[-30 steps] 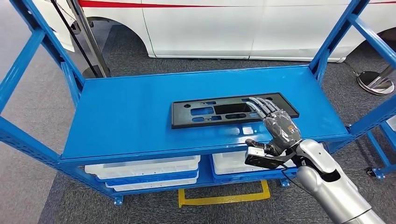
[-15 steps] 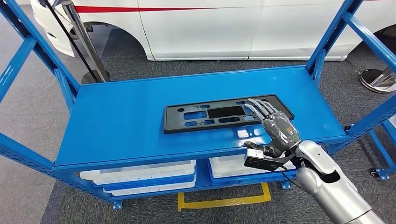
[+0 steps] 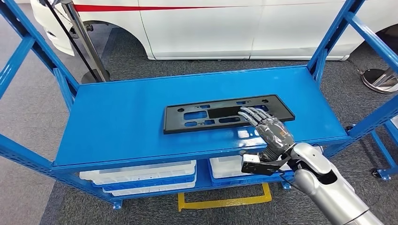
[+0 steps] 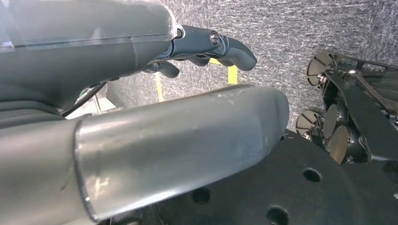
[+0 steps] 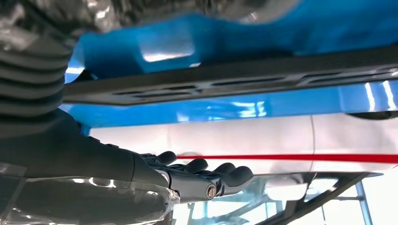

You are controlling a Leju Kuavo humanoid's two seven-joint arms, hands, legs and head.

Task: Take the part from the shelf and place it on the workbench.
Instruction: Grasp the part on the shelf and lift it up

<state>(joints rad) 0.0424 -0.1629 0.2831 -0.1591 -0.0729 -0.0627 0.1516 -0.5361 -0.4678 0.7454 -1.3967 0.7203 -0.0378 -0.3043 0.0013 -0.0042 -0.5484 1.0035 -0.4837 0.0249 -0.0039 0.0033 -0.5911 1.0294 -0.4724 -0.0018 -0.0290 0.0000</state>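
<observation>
Right arm point(image 3: 324, 187) comes in low at the near right, silver forearm angled up toward the shelf. Right hand point(image 3: 271, 131) is over the front right part of the blue shelf top point(image 3: 122, 122), fingers point(image 3: 251, 114) stretched out flat and apart, tips lying over the near right portion of the part; nothing gripped, and whether the fingertips actually touch it I can't tell. Right wrist view has the same fingers point(image 5: 211, 176) straight and spread, with the part point(image 5: 225, 84) edge-on against the blue deck. The part point(image 3: 206, 115) is a flat black rectangular plate with slots and cutouts, lying flat on the shelf top, roughly centre, slightly skewed. Under the deck, lower level holds white plastic trays: a stack on the left point(image 3: 141, 176) and another to the right point(image 3: 230, 165) partly behind the wrist; contents not visible from here. Yellow floor marking point(image 3: 220, 201) below the front edge. Left hand point(image 4: 206, 44) hangs down over grey carpet, fingers held open, holding nothing. Behind the shelf: white car body point(image 3: 211, 28) with a red stripe, and a stanchion base point(image 3: 378, 79) at far right.
</observation>
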